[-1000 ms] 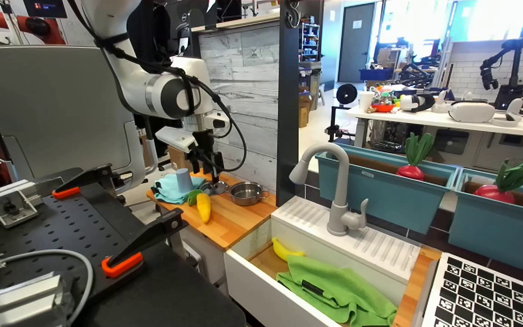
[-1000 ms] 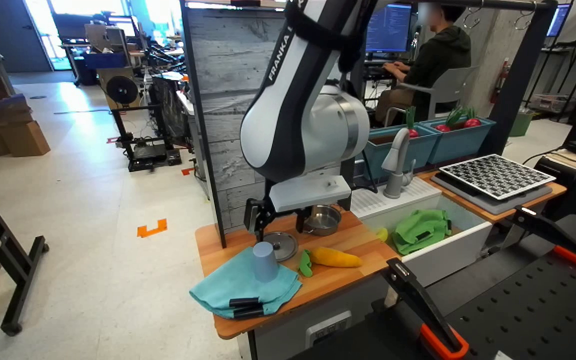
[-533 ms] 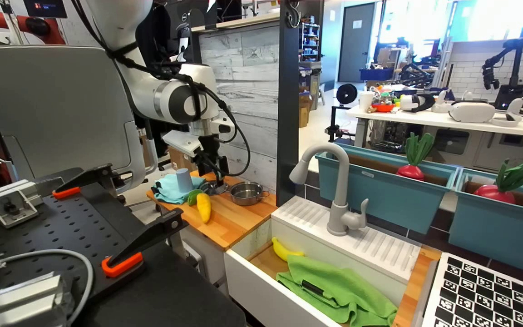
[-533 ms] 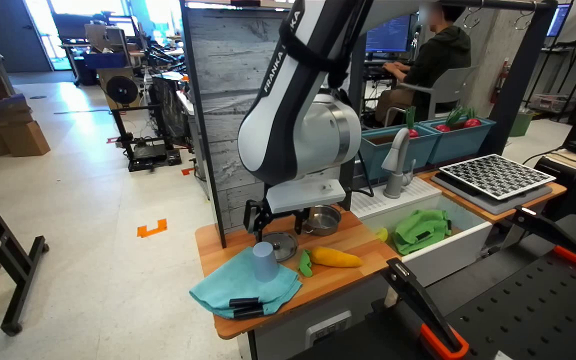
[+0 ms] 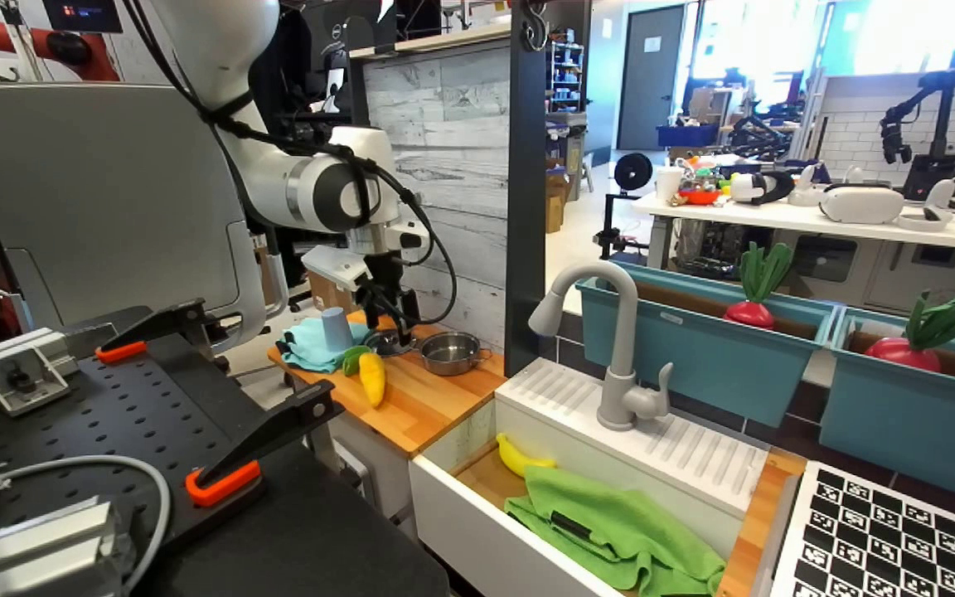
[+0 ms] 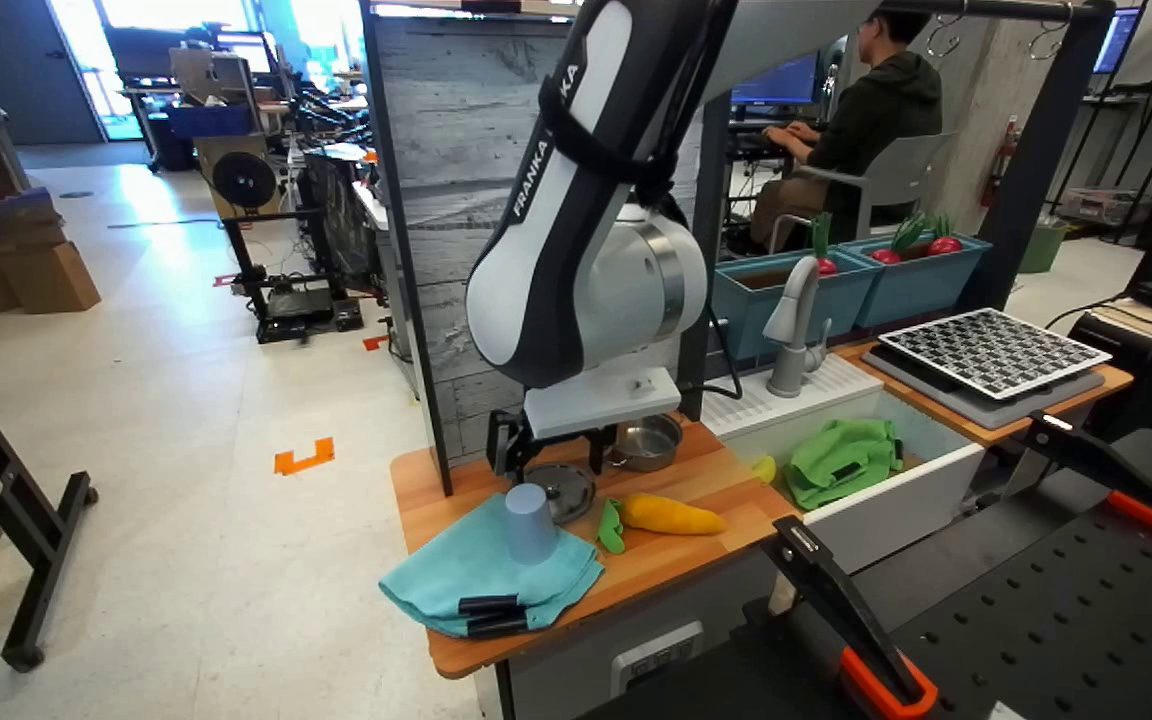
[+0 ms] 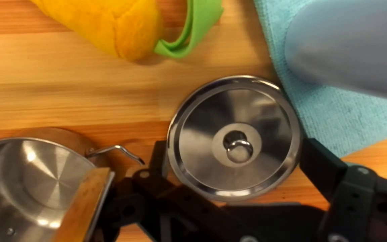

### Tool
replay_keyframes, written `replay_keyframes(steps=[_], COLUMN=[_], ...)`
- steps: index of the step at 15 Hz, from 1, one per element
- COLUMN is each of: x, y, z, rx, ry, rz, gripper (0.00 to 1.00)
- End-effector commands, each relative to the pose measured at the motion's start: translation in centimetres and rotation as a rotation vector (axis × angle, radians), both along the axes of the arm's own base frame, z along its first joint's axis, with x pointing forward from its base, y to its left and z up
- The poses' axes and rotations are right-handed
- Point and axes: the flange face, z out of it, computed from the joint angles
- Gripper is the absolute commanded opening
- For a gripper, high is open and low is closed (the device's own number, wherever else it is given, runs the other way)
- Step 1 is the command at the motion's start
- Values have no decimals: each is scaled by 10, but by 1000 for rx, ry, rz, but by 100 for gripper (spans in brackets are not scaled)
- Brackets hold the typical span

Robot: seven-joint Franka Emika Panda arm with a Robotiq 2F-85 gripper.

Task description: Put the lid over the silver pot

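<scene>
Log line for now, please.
gripper open over lid | lid flat on wooden counter, not lifted | silver pot uncovered

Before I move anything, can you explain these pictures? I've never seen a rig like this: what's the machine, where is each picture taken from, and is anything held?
The machine is a robot arm ending in a two-fingered gripper. Both exterior views are taken from outside it, from different places; the wrist view is taken from its wrist, looking down. On the wooden counter are a round metal lid, an uncovered silver pot, a yellow toy with a green top, and a teal cloth bearing a light blue cup. Nothing appears to be held: the gripper is open, its fingers on either side of the lid in the wrist view.
</scene>
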Motion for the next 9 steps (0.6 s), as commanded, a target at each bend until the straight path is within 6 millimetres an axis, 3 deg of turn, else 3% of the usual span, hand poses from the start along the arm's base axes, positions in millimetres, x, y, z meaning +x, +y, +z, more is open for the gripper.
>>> replay_keyframes(steps=[1,3,9], x=[7,8,15], y=[7,9,14], z=[-7,-9,-8], rx=[-29,-41,-43], ry=[12,10,-8], rz=[-13,-10,-16], gripper=[100,72,28])
